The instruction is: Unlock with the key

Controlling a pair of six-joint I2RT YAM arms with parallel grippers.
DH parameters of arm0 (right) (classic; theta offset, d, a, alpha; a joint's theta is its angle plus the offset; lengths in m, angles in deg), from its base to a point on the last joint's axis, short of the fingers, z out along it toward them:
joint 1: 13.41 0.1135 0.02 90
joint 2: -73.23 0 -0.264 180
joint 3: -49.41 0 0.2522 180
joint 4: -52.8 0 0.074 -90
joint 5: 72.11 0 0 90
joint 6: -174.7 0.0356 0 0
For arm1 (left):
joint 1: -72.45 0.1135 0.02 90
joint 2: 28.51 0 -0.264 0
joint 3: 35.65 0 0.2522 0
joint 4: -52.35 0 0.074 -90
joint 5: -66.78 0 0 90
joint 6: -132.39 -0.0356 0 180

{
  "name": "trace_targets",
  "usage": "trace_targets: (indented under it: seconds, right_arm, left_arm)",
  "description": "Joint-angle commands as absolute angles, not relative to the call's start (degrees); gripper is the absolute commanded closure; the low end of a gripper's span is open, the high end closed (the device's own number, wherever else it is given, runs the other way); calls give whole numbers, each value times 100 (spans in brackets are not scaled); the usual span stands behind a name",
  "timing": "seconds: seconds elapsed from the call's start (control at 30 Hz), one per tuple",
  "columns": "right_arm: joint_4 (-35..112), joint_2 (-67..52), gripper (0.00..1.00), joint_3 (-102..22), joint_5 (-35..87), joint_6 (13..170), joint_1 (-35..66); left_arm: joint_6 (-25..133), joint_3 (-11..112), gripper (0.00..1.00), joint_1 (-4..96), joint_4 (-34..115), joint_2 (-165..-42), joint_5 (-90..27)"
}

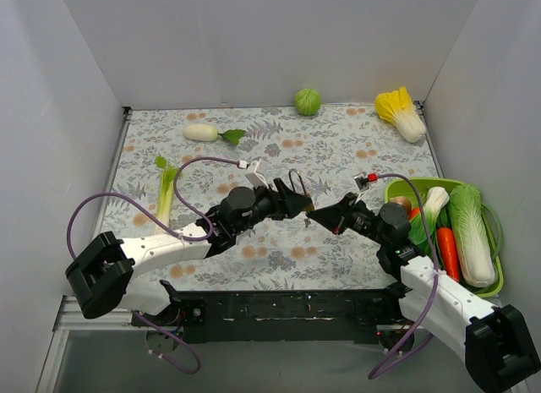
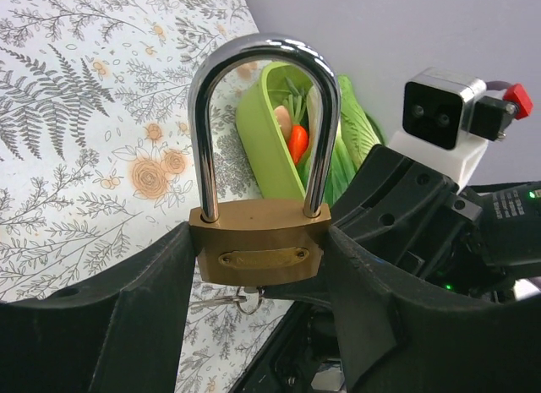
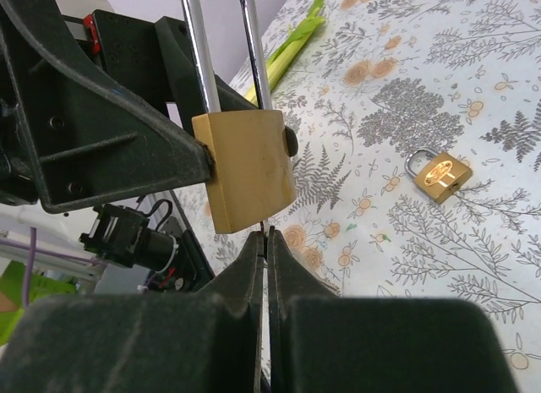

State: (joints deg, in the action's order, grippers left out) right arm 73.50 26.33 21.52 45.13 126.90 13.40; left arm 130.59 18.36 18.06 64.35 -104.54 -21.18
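While my left gripper (image 2: 259, 270) clamps one padlock (image 2: 258, 237), my right gripper (image 3: 265, 251) pinches one key (image 3: 265, 234); a second padlock (image 3: 438, 175) lies apart

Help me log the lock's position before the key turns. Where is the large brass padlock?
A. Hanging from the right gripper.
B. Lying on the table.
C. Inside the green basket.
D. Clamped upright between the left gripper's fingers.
D: the large brass padlock is squeezed by its body between the fingers of the left gripper, shackle up; the right gripper only pinches the key beneath it.
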Motion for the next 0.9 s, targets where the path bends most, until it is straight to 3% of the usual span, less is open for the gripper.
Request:
trace_targets:
  seconds: [0.0,0.6,0.83,0.87]
  right_arm:
    - [7921,2568,99,2263,4074,13128,1085]
    - [8703,2383,99,2571,4540,13937,689]
    - [7160,2708,99,2001,4496,12708,680]
    - [7000,2761,90,1948,4496,12576,689]
  left_arm:
    - [13231,1819,100,1505,7629,-9838,-3737]
    - [13090,1810,100,1505,8105,-9776,-4546]
    - [13055,2056,100,1505,7103,-9750,-3616]
    - [13054,2091,100,1549,6989,-9741,-3562]
